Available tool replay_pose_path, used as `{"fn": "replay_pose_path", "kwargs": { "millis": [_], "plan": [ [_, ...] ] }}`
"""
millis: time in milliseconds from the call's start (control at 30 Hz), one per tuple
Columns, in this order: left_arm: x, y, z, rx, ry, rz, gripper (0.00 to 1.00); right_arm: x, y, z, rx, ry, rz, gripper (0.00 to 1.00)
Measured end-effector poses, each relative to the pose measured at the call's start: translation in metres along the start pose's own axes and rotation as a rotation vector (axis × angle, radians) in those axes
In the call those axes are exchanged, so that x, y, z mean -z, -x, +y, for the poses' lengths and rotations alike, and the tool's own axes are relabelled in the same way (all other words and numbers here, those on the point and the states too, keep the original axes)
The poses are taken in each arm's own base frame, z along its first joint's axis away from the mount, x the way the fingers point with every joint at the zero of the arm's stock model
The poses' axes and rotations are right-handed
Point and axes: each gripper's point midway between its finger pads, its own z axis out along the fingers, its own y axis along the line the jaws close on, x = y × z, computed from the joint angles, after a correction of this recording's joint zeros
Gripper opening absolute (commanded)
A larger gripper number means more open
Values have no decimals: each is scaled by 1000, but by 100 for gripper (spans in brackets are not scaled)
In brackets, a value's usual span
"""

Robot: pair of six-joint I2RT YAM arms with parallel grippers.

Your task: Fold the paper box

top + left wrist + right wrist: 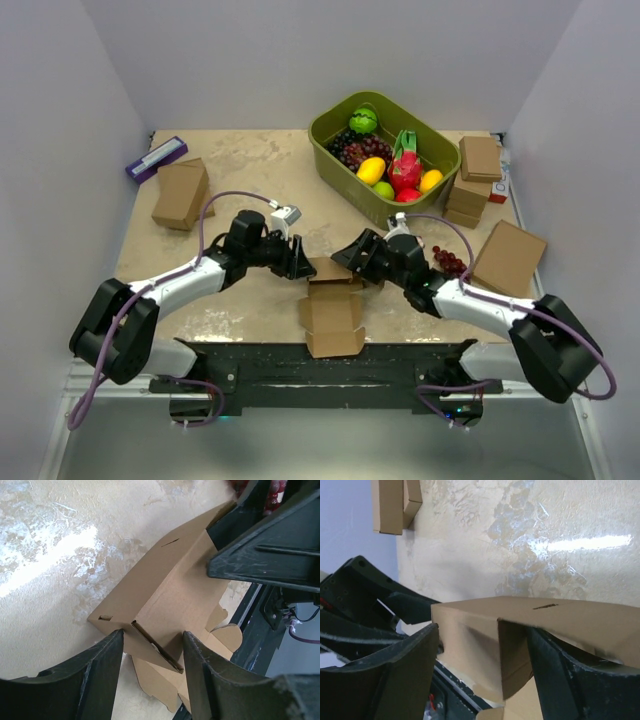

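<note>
The paper box (pixel 333 300) is a half-folded brown cardboard piece at the table's near middle. Its far part stands up as a wall and its near flaps lie flat toward the front edge. My left gripper (pixel 300 265) comes in from the left. In the left wrist view its fingers (pixel 100 670) straddle the box's folded corner (pixel 165 600), both pressing on cardboard. My right gripper (pixel 352 262) comes in from the right. Its jaws stand wide around the other end of the box (pixel 485 640), with one finger (pixel 555 675) under a folded flap.
A green basket (pixel 330 150) of fruit stands at the back. Stacks of ready-made brown boxes (pixel 478 160) and a larger flat box (pixel 508 258) are on the right, with grapes (pixel 448 262) beside the right arm. More brown boxes (pixel 180 195) and a purple item (pixel 155 158) lie on the left.
</note>
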Motion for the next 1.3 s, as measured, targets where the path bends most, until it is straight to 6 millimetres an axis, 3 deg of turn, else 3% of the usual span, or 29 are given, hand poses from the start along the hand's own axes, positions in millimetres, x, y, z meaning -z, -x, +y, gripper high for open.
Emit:
{"fn": "replay_pose_path", "kwargs": {
  "millis": [200, 267, 367, 533, 700, 867, 1000, 1133, 1300],
  "plan": [
    [0, -1, 0, -1, 2, 3, 68, 30, 16, 9, 87, 0, -66, 83],
    [0, -1, 1, -5, 2, 5, 72, 40, 20, 10, 120, -7, -85, 81],
    [0, -1, 1, -12, 3, 5, 76, 48, 20, 5, 170, -27, -82, 66],
    [1, 1, 1, -19, 8, -5, 78, 56, 6, -6, 273, -76, -35, 56],
    [3, 5, 1, -30, 18, -20, 78, 63, -19, 10, 421, -82, 23, 52],
    [4, 2, 3, -24, 29, -8, 78, 50, -25, 24, 509, -110, 40, 49],
    [4, 1, 5, -22, 39, -4, 76, 31, -34, -1, 557, -209, 85, 47],
    [4, -1, 6, -19, 46, 3, 68, 24, -41, -27, 594, -297, 124, 49],
    [3, -2, 8, -23, 49, 12, 65, 26, -34, -29, 607, -318, 94, 56]
  ]
}}
